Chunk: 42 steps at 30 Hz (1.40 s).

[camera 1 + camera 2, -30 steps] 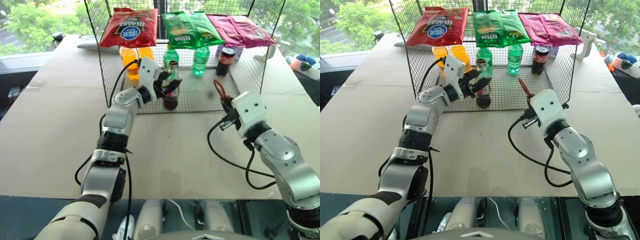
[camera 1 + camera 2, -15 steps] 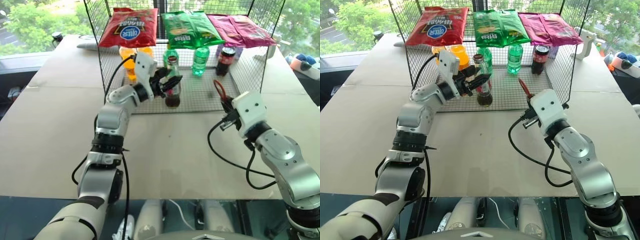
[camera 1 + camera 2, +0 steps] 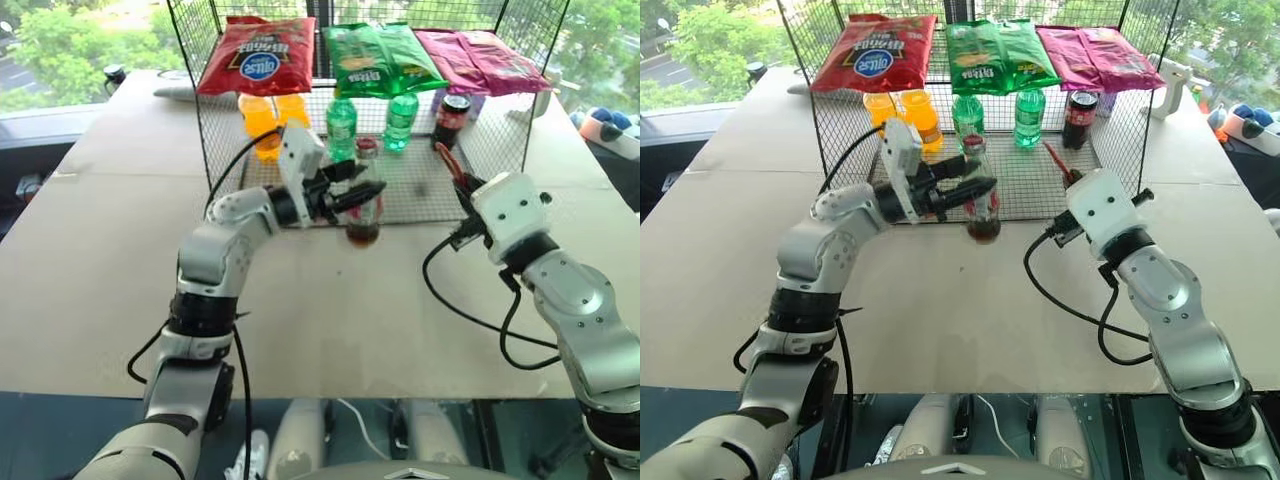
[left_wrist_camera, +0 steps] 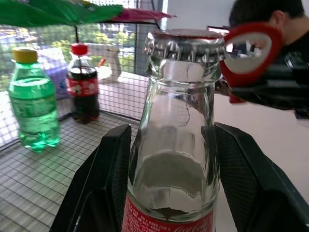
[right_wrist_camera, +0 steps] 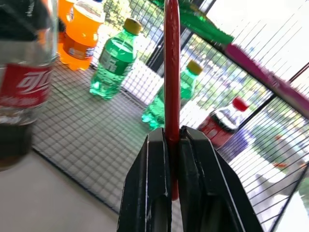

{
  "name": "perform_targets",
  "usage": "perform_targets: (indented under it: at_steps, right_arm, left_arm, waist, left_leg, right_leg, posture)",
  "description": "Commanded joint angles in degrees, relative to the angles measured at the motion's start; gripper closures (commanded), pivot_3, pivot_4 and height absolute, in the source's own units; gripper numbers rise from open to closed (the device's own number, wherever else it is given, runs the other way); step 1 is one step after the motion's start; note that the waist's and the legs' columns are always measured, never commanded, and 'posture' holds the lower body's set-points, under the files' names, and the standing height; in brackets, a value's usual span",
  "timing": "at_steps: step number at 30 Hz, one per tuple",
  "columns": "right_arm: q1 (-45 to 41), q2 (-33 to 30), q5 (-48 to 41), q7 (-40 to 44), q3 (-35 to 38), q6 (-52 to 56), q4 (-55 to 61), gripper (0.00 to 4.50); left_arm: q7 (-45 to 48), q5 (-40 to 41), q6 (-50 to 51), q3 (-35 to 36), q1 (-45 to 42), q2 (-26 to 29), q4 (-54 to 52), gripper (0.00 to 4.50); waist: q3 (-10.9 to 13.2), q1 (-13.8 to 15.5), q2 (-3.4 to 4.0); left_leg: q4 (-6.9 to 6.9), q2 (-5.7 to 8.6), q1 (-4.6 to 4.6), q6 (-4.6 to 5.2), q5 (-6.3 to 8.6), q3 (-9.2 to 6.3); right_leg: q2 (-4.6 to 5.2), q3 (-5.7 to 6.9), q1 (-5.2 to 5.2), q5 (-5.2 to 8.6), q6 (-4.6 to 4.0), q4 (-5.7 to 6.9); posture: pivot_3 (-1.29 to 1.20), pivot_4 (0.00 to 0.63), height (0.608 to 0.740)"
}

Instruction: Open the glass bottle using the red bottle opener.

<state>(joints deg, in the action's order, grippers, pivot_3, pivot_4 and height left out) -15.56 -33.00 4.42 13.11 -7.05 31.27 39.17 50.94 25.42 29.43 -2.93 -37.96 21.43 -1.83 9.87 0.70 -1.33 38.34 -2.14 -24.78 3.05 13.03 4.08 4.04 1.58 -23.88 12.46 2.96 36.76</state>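
Two arms reach over the pale tabletop in the left eye view. The left hand grips the slim clear glass bottle with a red label and dark liquid, holding it upright at the front edge of the black wire-mesh rack, its base lifted off the tabletop. The right hand is clamped on the flat red bottle opener, which points up, just beside the bottle.

Right eye view: two green plastic bottles, orange bottles and a dark red-capped soda bottle stand at the back of the rack, beneath snack bags.

Left wrist view: black fingers press both sides of the bottle's neck; its metal cap is on, and the opener's oval ring sits close beside it.

Right wrist view: fingers pinch the opener's handle edge-on.
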Motion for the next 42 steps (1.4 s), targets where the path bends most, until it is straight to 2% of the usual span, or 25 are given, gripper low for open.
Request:
perform_targets:
  at_steps: [1, 7, 10, 18, 28, 36, 42]
  right_arm:
    - [0.87, -2.17, 9.28, -1.68, -3.92, -8.39, -1.79, 4.5]
    - [1.51, -0.52, 22.17, -6.43, -10.92, -19.28, -9.08, 4.5]
    - [1.68, 2.0, 25.43, -8.05, -11.15, -21.3, -10.22, 4.5]
    - [2.52, 8.8, 28.03, -7.78, -11.27, -22.27, -10.2, 4.5]
    - [3.48, 16.06, 29.91, -8.32, -13.31, -23.38, -15.53, 4.5]
    - [4.22, 15.59, 33.45, -7.89, -13.13, -24.9, -17.23, 4.5]
    - [3.86, 12.65, 37.62, -6.52, -12.64, -25.78, -17.36, 4.5]
  left_arm:
    - [1.91, -0.66, -3.34, -1.94, 1.62, 0.03, -3.05, 2.43]
    - [1.33, -1.93, -4.79, -4.06, 2.39, -2.11, -2.11, 2.43]
    - [1.6, -2.88, -5.57, -4.91, 2.83, -2.39, -2.4, 2.43]
    - [1.42, -3.42, -5.92, -5.1, 2.8, -2.41, -1.7, 2.43]
    - [1.27, -3.61, -6.14, -5.04, 2.8, -2.65, -1.73, 2.43]
    - [1.18, -3.7, -6.07, -5.17, 3.12, -2.52, -2.16, 2.43]
    - [1.0, -4.38, -6.12, -5.73, 2.96, -2.39, -1.78, 2.43]
  waist:
    - [0.0, -0.02, 0.0]
    - [-0.01, 0.02, -0.01]
    - [-0.01, 0.09, 0.0]
    - [-0.02, 0.08, 0.0]
    - [-0.03, 0.06, 0.01]
    - [-0.08, 0.06, 0.0]
    - [-0.16, 0.1, 0.0]
  left_leg:
    - [0.0, 0.0, 0.0, 0.0, 0.0, 0.01]
    - [0.02, 0.0, -0.01, -0.23, -0.14, 0.04]
    - [0.04, 0.01, -0.02, -0.24, -0.14, 0.04]
    - [0.05, 0.0, 0.01, -0.25, -0.15, 0.01]
    - [0.06, 0.0, 0.06, -0.25, -0.15, 0.0]
    - [0.08, 0.0, 0.11, -0.24, -0.15, 0.0]
    - [0.11, 0.0, 0.18, -0.23, -0.14, 0.0]
  right_leg:
    - [0.0, 0.0, 0.0, 0.0, 0.0, 0.0]
    - [-0.01, 0.0, 0.0, 0.01, 0.0, 0.0]
    - [0.0, 0.0, 0.01, 0.01, 0.01, 0.0]
    - [-0.01, 0.01, 0.06, 0.01, 0.01, 0.0]
    - [-0.01, 0.03, 0.1, 0.0, 0.0, 0.03]
    - [0.0, 0.02, 0.13, 0.0, 0.0, 0.06]
    - [0.0, 0.03, 0.19, 0.13, -0.21, 0.08]
  posture:
    - [0.0, 0.15, 0.74]
    - [0.0, 0.15, 0.74]
    - [0.0, 0.15, 0.74]
    - [0.0, 0.15, 0.74]
    - [0.0, 0.15, 0.74]
    - [0.0, 0.15, 0.74]
    - [0.0, 0.15, 0.74]
